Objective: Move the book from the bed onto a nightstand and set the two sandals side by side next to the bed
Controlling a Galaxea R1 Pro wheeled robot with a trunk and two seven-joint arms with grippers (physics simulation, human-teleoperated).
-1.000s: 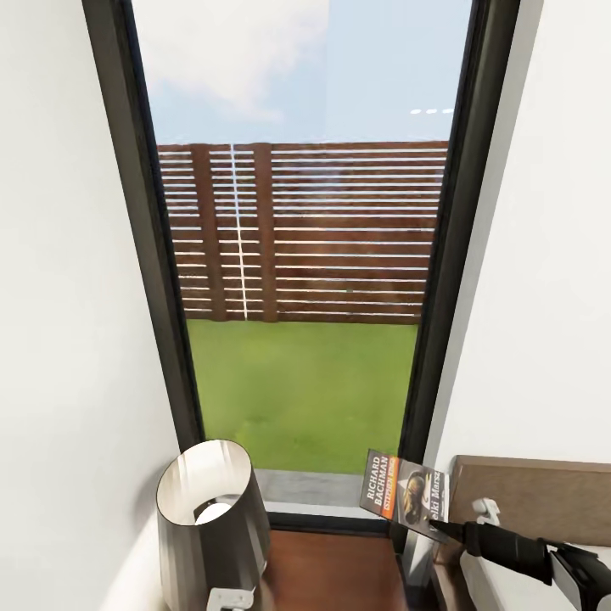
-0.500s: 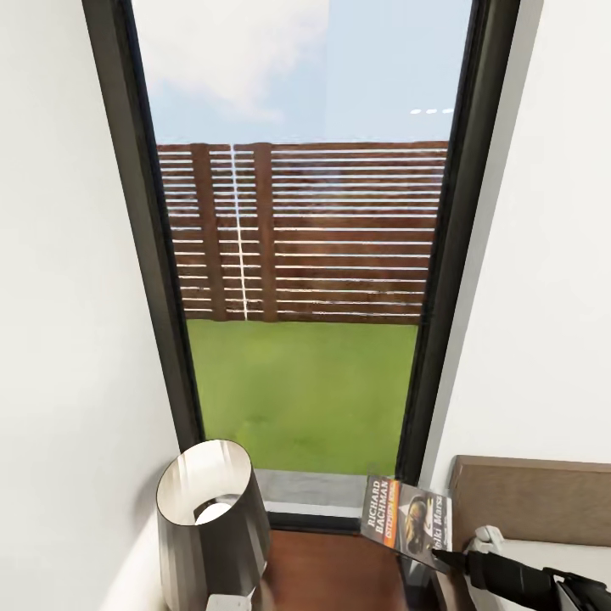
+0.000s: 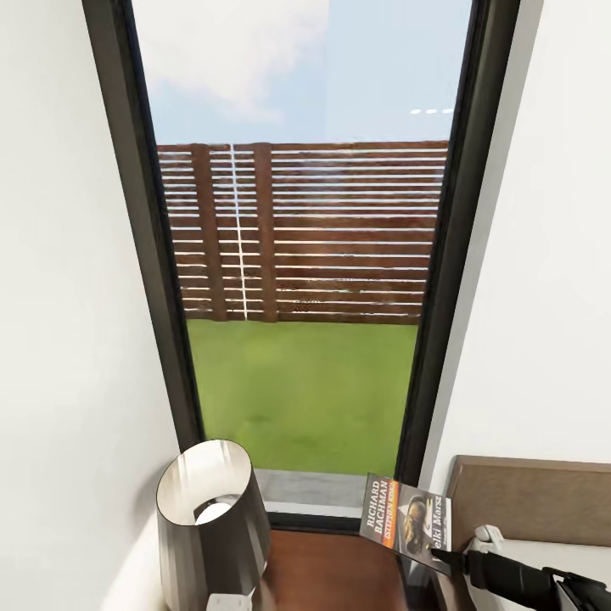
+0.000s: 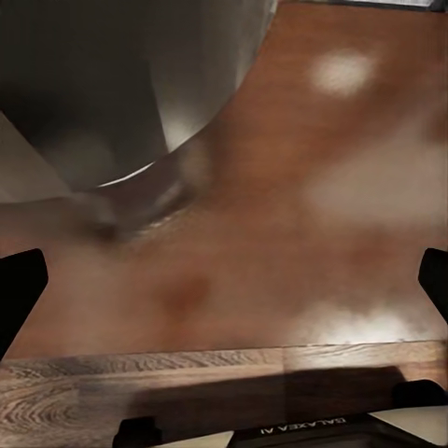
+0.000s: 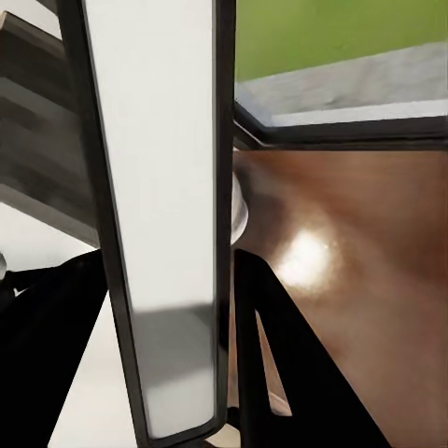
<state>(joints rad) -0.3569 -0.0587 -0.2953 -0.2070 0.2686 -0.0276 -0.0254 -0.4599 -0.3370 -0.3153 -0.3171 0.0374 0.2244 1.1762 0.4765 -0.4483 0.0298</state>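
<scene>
The book (image 3: 406, 512), dark with an orange band, hangs upright just above the right edge of the nightstand (image 3: 335, 573). My right gripper (image 3: 443, 556) is shut on its lower corner. In the right wrist view the book (image 5: 154, 215) shows edge-on with white pages between the black fingers (image 5: 271, 355), and the nightstand's glossy top (image 5: 364, 243) lies beyond. My left gripper (image 4: 224, 289) hovers open over the nightstand top (image 4: 308, 243), close to the lamp's base. The bed's brown headboard (image 3: 530, 501) stands at the lower right. The sandals are out of view.
A grey-shaded lamp (image 3: 212, 509) takes up the nightstand's left half. A tall dark-framed window (image 3: 301, 255) with lawn and a slatted fence rises behind. White walls close in on both sides.
My right arm has dropped a little, bringing the book lower toward the nightstand. Over the last half second almost nothing moved. The left arm has stayed put.
</scene>
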